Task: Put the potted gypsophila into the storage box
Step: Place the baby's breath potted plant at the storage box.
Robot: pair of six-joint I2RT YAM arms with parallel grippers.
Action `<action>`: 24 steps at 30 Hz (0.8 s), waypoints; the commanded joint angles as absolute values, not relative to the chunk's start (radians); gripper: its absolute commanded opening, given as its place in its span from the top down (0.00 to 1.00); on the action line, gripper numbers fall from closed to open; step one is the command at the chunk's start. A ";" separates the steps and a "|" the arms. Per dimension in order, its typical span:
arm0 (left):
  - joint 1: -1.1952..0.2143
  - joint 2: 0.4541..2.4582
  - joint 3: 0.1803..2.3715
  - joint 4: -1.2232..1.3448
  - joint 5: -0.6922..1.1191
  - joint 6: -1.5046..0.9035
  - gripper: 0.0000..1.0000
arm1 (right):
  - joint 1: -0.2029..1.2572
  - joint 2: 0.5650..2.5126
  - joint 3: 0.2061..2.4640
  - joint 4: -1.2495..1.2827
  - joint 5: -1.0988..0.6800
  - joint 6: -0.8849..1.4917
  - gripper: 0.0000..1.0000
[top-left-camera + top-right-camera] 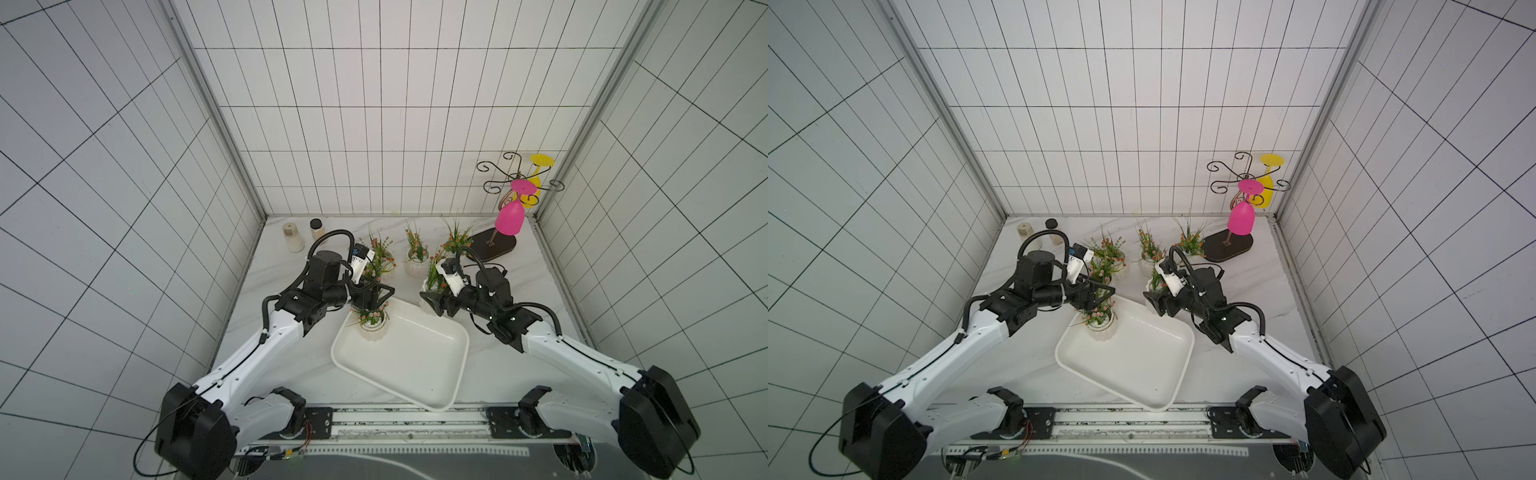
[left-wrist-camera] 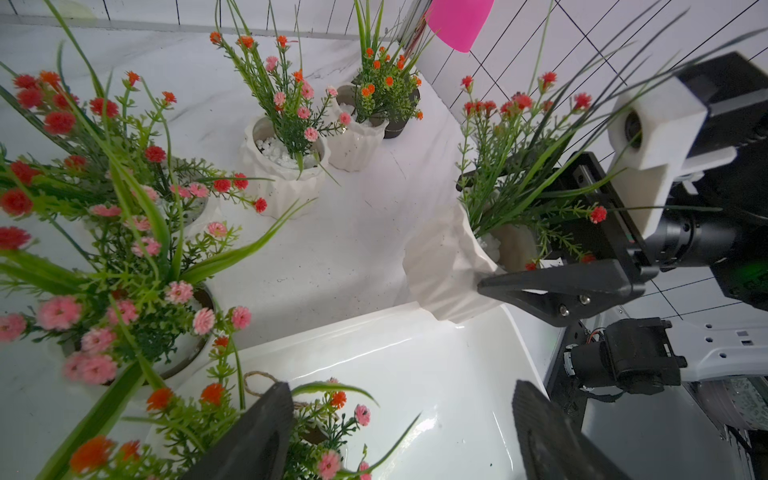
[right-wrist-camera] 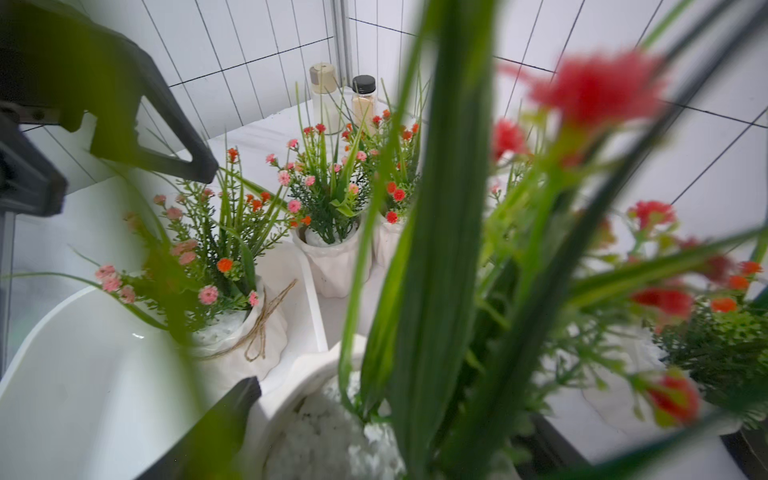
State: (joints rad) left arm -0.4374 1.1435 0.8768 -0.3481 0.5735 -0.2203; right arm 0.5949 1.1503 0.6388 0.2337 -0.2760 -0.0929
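so my left gripper is hanging right over the storage box, at its far corner on my left side. fingers are spread apart, nothing pinched between them. straight underneath sits the twine-tied pot, upright inside the box in that same corner, pink flowers poking up around my fingers. my right gripper is at the box's far rim toward my right side, clamped on the tilted pot, one black finger pressed along its ribbed wall. its base is at the rim, touching or just above, honestly can't tell. the rest of the potted gypsophila, four pots, stands on the table just past the box's far rim. two seasoning jars are further out beyond that left corner.
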 commanded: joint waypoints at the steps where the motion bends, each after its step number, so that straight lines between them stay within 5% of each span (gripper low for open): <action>1: -0.434 1.134 0.868 -0.333 0.565 -0.213 0.17 | 0.617 1.115 0.595 0.272 -0.350 -0.095 0.22; 24: -0.436 1.141 0.867 -0.331 0.573 -0.216 0.18 | 0.710 1.090 0.509 0.341 -0.477 -0.088 0.23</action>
